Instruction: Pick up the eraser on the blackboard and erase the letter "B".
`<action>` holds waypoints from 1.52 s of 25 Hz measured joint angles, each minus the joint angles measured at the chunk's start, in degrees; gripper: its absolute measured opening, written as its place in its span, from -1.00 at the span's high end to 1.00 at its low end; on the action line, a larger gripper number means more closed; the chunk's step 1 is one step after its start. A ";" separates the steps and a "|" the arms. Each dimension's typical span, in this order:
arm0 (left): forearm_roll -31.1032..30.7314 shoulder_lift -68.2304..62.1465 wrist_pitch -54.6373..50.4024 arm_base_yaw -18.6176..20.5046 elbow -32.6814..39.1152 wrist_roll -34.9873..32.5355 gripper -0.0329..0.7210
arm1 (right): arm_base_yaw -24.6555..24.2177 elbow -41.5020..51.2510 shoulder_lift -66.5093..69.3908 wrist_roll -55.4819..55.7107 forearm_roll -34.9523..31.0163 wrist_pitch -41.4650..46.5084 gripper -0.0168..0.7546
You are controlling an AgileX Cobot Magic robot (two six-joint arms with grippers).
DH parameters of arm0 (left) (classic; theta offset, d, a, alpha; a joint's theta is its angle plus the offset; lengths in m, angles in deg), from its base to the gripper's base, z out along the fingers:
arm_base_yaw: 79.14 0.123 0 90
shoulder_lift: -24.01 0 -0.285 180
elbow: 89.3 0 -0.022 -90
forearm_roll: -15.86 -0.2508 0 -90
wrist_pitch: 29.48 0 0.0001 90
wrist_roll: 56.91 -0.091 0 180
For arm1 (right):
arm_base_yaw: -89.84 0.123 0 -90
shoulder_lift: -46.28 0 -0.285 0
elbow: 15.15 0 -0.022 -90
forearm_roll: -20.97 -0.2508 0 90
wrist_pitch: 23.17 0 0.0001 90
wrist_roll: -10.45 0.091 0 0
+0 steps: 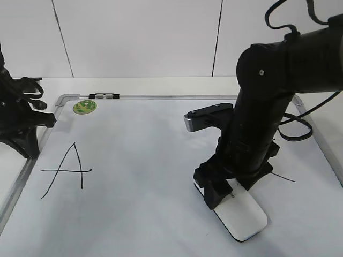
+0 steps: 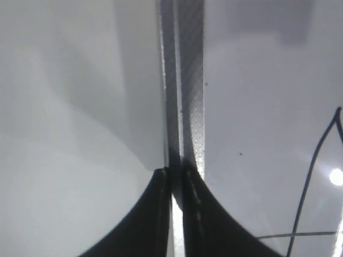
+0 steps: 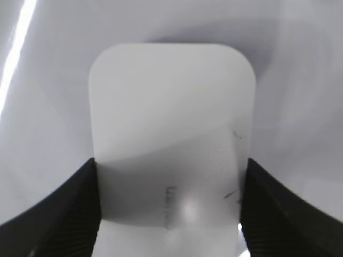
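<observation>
Fingers (image 3: pixel 64 214) of your right gripper (image 1: pixel 221 191) sit against both long sides of the eraser (image 3: pixel 171 134), clamping it flat on the blackboard (image 1: pixel 150 160), its free end sticking out ahead of the tips. Your left gripper (image 2: pixel 176 214) is closed, empty, above the board's metal frame (image 2: pixel 190 96). Where the letter "B" lies, you cannot tell; the arm covers that area.
</observation>
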State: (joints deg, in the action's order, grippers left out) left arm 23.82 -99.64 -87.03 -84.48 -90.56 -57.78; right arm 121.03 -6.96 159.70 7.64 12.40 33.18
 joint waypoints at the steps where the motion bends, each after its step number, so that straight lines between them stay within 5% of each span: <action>1: 0.00 0.00 0.00 0.00 0.00 0.00 0.86 | 0.00 0.00 0.43 0.00 0.00 0.00 -0.47; 8: 0.00 0.00 0.00 0.00 0.00 0.00 0.86 | 1.65 -0.86 1.70 0.00 0.75 0.72 -0.47; 22: 0.00 0.00 0.00 0.00 0.00 0.00 0.86 | 20.07 -9.27 7.26 0.01 1.05 2.63 -0.47; 31: -0.11 -0.03 0.00 0.00 0.00 0.00 0.86 | 19.39 -16.05 11.58 0.87 1.29 7.53 -0.47; 38: 0.00 -0.03 0.10 0.00 0.00 0.00 0.86 | 13.11 -17.32 12.36 0.87 -3.39 6.38 -0.47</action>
State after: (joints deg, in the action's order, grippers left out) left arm 23.82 -99.67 -86.92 -84.48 -90.56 -57.78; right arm 134.14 -24.27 172.06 8.52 9.01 39.56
